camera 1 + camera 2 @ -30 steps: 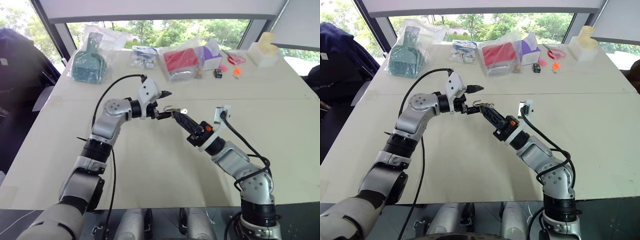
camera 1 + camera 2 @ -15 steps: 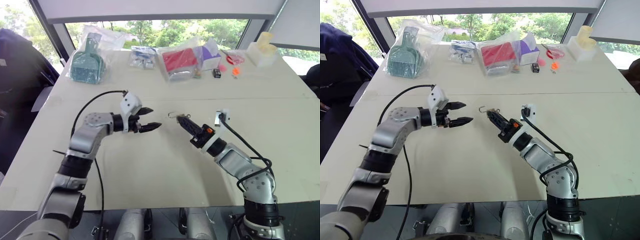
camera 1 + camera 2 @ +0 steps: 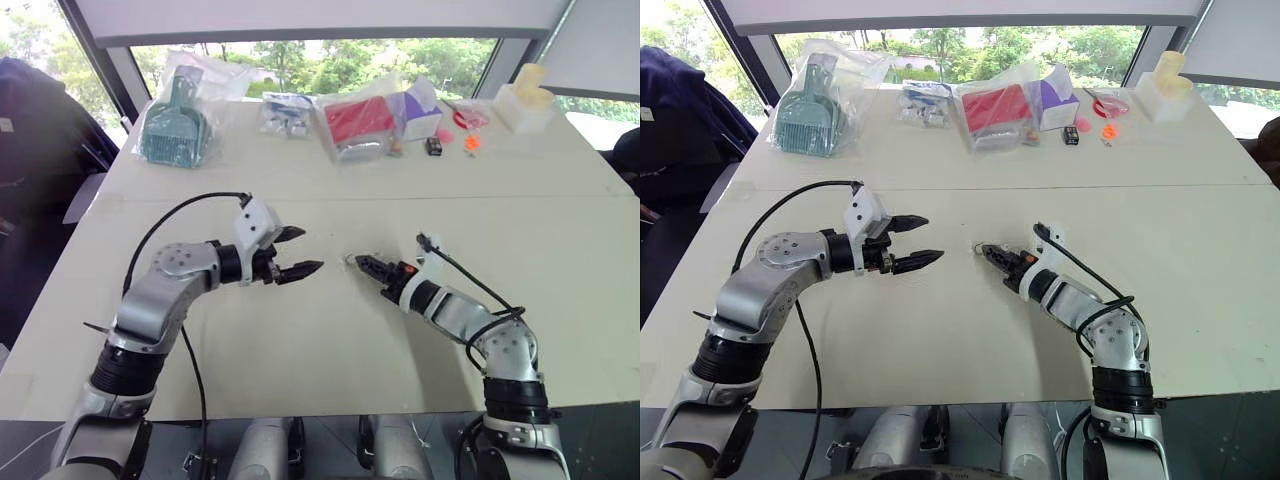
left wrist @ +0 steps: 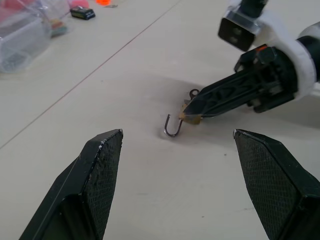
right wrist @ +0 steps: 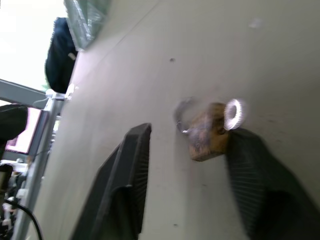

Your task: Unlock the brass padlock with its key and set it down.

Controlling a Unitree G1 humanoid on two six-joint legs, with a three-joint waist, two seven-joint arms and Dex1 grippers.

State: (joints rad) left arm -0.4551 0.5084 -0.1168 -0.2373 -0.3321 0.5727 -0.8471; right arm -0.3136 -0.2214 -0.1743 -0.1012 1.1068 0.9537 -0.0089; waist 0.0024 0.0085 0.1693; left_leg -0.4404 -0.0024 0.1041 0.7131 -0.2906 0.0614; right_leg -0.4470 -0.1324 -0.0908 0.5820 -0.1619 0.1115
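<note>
Eye views: left gripper [image 3: 298,252] has drawn back from the meeting point of a second ago, fingers spread wide, empty, at 9 o'clock of the padlock [image 3: 352,260]. Right gripper [image 3: 363,263] has come down to the table [image 3: 300,340] — jaws now parted, the lock at their tips on the surface. Bare table lies all round; bagged goods [image 3: 355,125] sit well apart at 12 o'clock by the far edge.

Left wrist view: padlock [image 4: 190,116] on the table, shackle [image 4: 173,127] swung open, right gripper's tips [image 4: 192,111] over the brass body.

Right wrist view: padlock [image 5: 207,134] between the parted fingers [image 5: 122,175], key's ring [image 5: 233,113] standing out of it; whether a pad touches it, cannot tell.
</note>
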